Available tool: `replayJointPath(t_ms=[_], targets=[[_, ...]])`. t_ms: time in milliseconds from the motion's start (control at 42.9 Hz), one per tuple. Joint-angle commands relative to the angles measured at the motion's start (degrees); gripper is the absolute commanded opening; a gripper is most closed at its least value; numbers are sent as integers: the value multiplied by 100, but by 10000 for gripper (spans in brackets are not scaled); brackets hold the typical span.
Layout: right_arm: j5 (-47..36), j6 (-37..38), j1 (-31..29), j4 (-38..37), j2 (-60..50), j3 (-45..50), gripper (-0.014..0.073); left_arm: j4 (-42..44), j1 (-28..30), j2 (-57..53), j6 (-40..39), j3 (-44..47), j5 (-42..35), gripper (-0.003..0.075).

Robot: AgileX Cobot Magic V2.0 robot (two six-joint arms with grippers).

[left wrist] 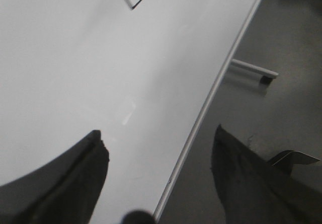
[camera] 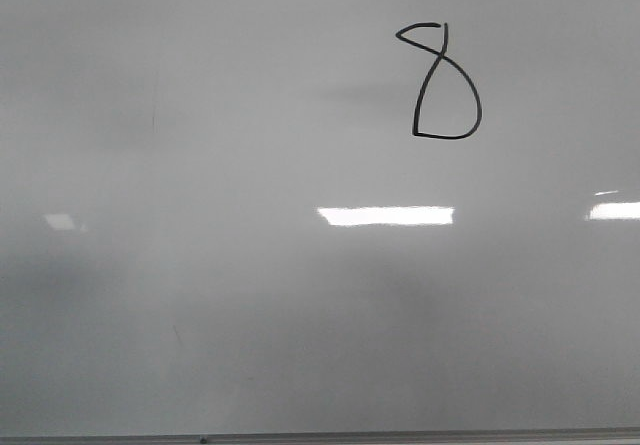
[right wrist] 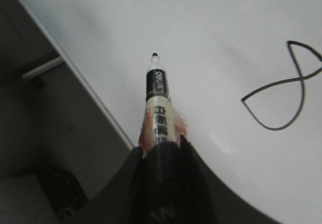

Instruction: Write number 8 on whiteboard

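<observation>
While the number 8 (camera: 446, 81) sits finished in the upper right part of the whiteboard (camera: 250, 295) in the front view, nothing covers it, tho the marker tip pokes in at the top edge just above it w/o touching the strokes. Small pointed loop on top, bigger D-shaped loop under, thin black line. Bright rectangular light reflections (camera: 385, 215) lie across the board below the figure, plus a couple faint grey scratch marks on the left side.

Right gripper (right wrist: 163, 146) has its jaws closed tight on the marker (right wrist: 158, 108), black and white barrel w/ an orange label, cap off, tip clear of the surface near the board's metal edge, well apart from the 8.

Left gripper (left wrist: 156, 148) has its jaws spread wide w/ nothing between them, hanging over the board's thin metal edge (left wrist: 211, 93). Beyond that edge is dark floor w/ a pale bar-shaped thing (left wrist: 251, 73), can't tell what it is
</observation>
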Motion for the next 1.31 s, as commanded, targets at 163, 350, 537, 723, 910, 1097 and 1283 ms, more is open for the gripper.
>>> replayJointPath(t_ms=[163, 350, 537, 723, 910, 1097, 1283], targets=[[1110, -1298, 208, 805, -295, -210, -60, -364, -1077, 407, 293, -509, -158, 525], [1350, -1850, 208, 1448, -295, -210, -60, -587, -1764, 1007, 607, -845, -116, 522], [1403, -1864, 208, 1414, -295, -210, -60, -754, -1991, 1438, 613, -1127, 20, 498], [1408, -1864, 208, 1164, -295, -210, -60, -784, -1991, 1434, 622, -1127, 55, 367], [1408, -1864, 208, 1158, -295, -210, -60, -800, -1991, 1434, 622, -1127, 55, 230], [1418, -1864, 208, 1158, -295, -210, 48, -811, -1991, 1434, 622, -1127, 55, 123], [1424, -1854, 208, 1142, -295, -210, 442, -781, -1976, 1434, 583, -1127, 91, 59]])
